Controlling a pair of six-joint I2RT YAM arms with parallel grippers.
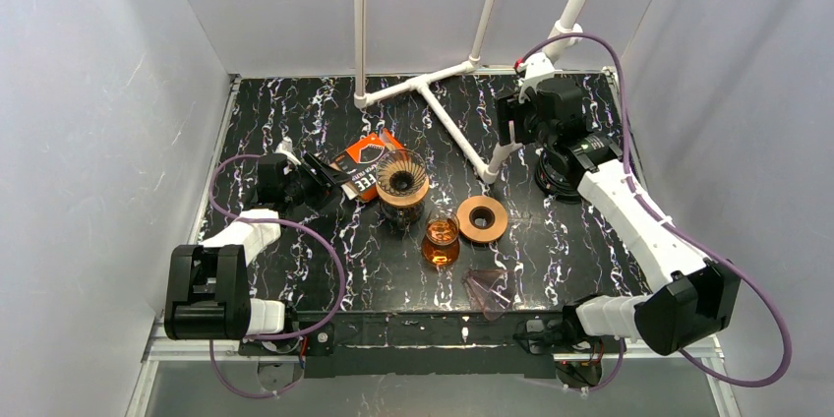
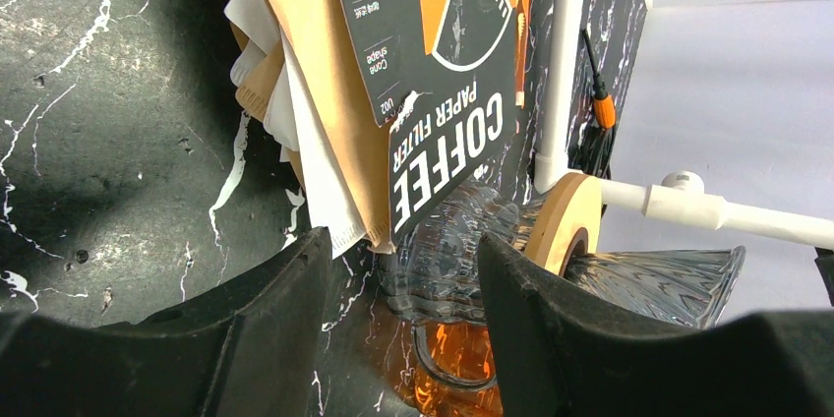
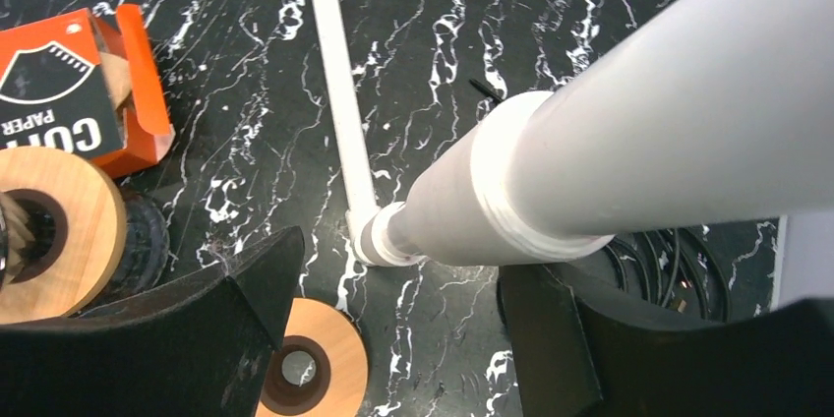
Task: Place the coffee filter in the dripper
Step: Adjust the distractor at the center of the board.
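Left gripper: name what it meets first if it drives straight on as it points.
Likely the coffee filter pack, just ahead of the open left gripper; the glass dripper lies close beside it, depth unclear.

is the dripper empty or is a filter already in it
Empty: from above the dripper shows only its dark cone; the paper filters sit in their box.

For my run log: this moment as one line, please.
left jaws: open, at filter pack | right jaws: open, near white pipe | dripper: empty
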